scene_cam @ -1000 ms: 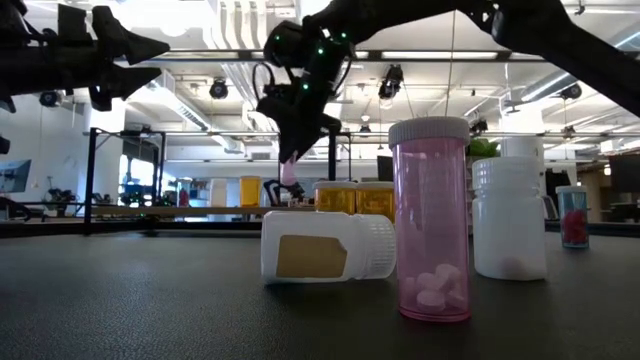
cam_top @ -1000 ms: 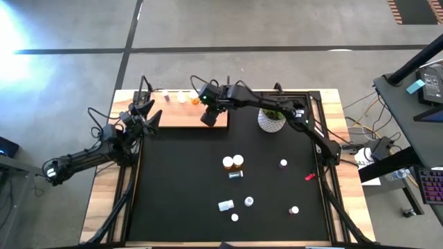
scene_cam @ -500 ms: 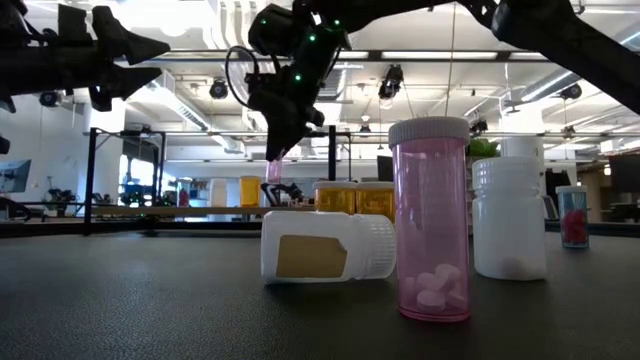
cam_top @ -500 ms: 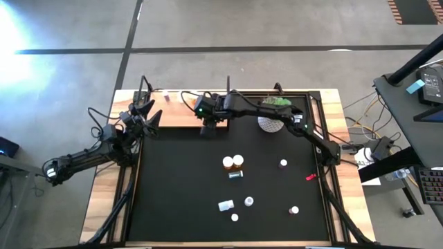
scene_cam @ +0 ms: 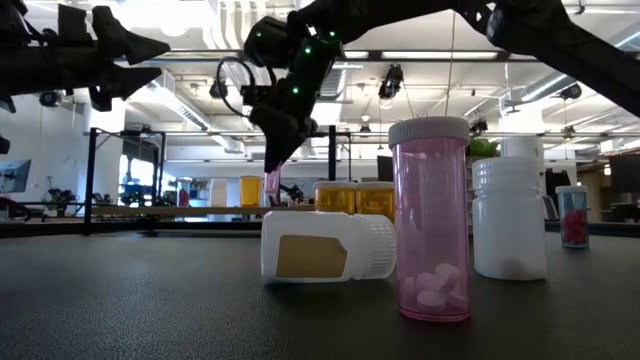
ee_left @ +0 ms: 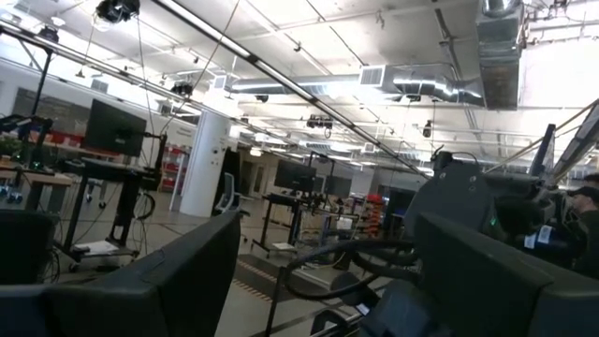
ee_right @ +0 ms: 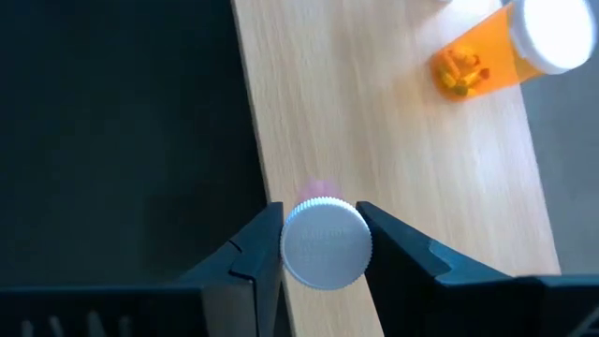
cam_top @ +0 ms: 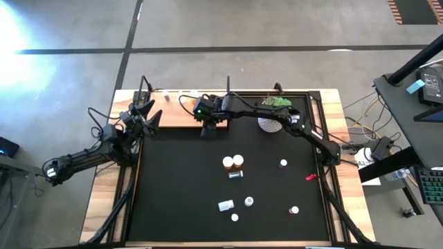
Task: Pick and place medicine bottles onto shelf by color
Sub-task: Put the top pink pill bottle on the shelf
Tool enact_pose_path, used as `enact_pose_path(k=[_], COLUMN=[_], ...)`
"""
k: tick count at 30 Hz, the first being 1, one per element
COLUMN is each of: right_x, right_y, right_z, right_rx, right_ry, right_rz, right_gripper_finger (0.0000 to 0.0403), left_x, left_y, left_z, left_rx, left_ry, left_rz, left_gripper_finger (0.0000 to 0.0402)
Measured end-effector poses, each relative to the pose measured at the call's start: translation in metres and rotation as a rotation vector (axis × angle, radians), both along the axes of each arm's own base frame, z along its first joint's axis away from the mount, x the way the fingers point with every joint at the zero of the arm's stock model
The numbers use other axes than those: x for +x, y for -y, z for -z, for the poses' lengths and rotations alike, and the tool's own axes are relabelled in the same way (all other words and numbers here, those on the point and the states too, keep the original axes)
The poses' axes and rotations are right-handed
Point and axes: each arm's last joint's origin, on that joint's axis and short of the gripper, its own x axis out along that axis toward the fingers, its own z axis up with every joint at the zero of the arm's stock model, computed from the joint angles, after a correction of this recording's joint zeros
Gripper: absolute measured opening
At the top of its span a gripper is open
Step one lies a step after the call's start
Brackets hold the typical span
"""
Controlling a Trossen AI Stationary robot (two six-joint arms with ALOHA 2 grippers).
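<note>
Right gripper (ee_right: 319, 245) lowered at the shelf (ee_right: 393, 140)
It has moved toward the shelf's front edge, fingers still bracketing a pink bottle (ee_right: 325, 241); left gripper (cam_top: 142, 111) unchanged, spread.

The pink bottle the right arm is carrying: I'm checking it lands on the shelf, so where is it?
The pink bottle stands upright between the right gripper's jaws, over the shelf near its mat-side edge; an orange bottle stands farther along the board.
</note>
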Motion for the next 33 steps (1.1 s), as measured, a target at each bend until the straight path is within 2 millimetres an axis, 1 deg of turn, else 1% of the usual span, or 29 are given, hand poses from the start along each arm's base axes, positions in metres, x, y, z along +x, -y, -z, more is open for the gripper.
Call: enact_pose_path(k=[3,9,15,20,29,33], right_x=[0.0,-0.003,-0.005,-0.005,-0.007,-0.008], right_y=[0.005,0.019,0.027,0.027,0.026,0.025], right_z=[0.004,0.004,0.005,0.005,0.007,0.008], right_rx=[-0.008,-0.015,0.034,0.039,0.133,0.147], right_ry=[-0.009,-0.013,-0.003,-0.002,0.03,0.018], right_rz=[-0.007,-0.009,-0.028,-0.021,0.156,0.164], right_gripper_finger=[0.0123,0.0123,0.0123,0.0123,0.0123,0.0123], left_x=[0.0,0.0,0.0,0.0,0.0,0.0], left_y=[0.0,0.0,0.0,0.0,0.0,0.0], left_z=[0.0,0.0,0.0,0.0,0.0,0.0], left_rx=[0.0,-0.001,0.0,0.0,0.0,0.0], left_ry=[-0.001,-0.001,0.0,-0.001,-0.001,0.0], left_rz=[0.0,0.0,0.0,0.0,0.0,0.0], left_gripper_finger=[0.0306,0.0306,0.0306,0.0306,0.0306,0.0306])
